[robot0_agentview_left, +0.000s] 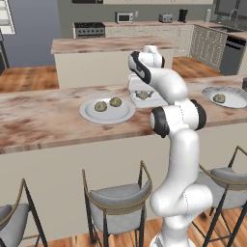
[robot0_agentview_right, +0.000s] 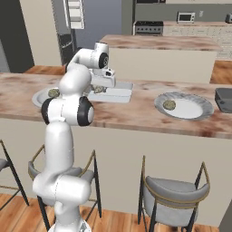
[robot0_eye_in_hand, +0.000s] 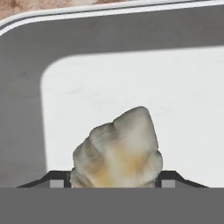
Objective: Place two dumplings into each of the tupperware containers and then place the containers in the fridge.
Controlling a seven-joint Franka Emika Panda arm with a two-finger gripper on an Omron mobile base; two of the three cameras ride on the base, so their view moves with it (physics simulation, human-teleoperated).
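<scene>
**Marbled counter, one dumpling between the jaws over a container**

Marbled brown counter (robot0_agentview_left: 43, 123) is carrying a white plate (robot0_agentview_left: 107, 112) with two dumplings (robot0_agentview_left: 100, 106) lying side by side. Just beside the plate, toward the counter's far edge, a tupperware container (robot0_agentview_right: 118, 94) is sitting under the gripper (robot0_eye_in_hand: 115, 180). Its jaws are standing fairly wide, flanking a pale dumpling (robot0_eye_in_hand: 117, 148) inside the container's rim; whether they are pressing it is unclear. A second plate (robot0_agentview_right: 192, 108) is holding another dumpling (robot0_agentview_right: 170, 105).

You had a lumpy, matt dumpling (robot0_eye_in_hand: 117, 151) over the container's (robot0_eye_in_hand: 26, 87) smooth grey plastic; the bench (robot0_agentview_left: 43, 120) looked like polished mottled stone.
</scene>
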